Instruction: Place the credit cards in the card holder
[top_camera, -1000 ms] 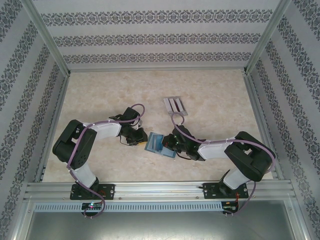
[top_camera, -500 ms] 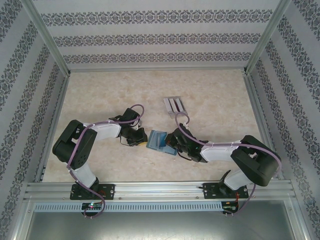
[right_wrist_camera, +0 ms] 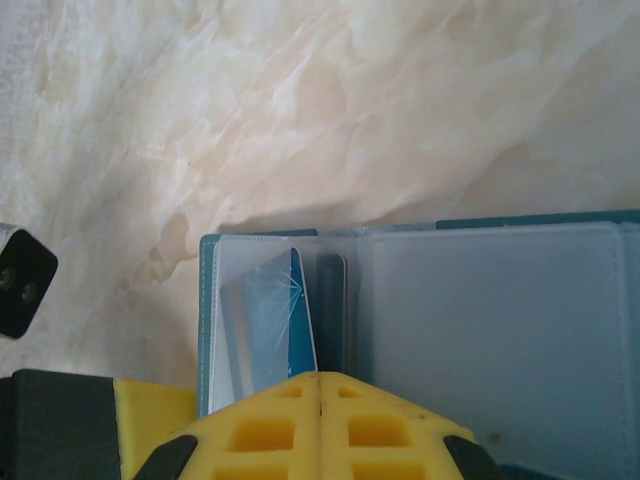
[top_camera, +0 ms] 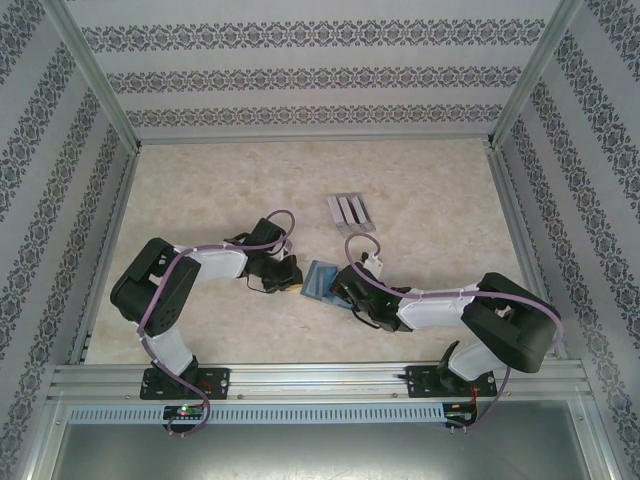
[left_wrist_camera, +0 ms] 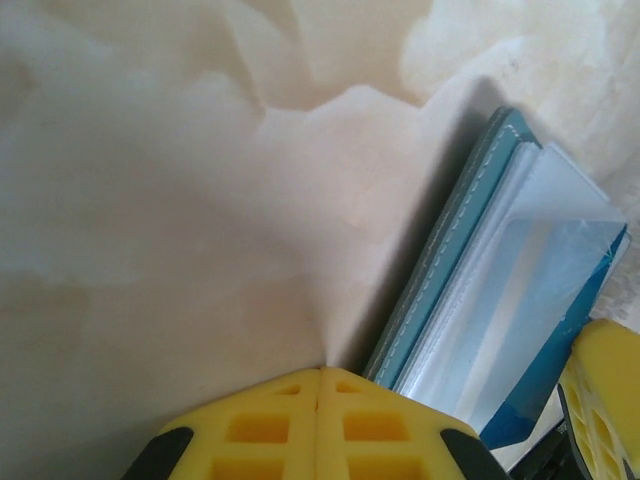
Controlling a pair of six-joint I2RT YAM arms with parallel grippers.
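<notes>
While the credit cards (top_camera: 350, 210) lie together on the bench (top_camera: 200, 180), out toward its far edge, the task has hardly begun: all are left to insert. The card holder (top_camera: 320, 280) lies spread open closer to the near edge, midway between the 2 side edges. The right end effector (right_wrist_camera: 318, 380) is clenched, tips apparently pressing on the holder; the left end effector (left_wrist_camera: 318, 375) is clenched empty beside its corner.

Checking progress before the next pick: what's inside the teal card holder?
The open teal-blue card holder shows clear plastic sleeves, with no grey card plainly visible in them. The right gripper, shut over the sleeves, covers the holder's right part.
</notes>
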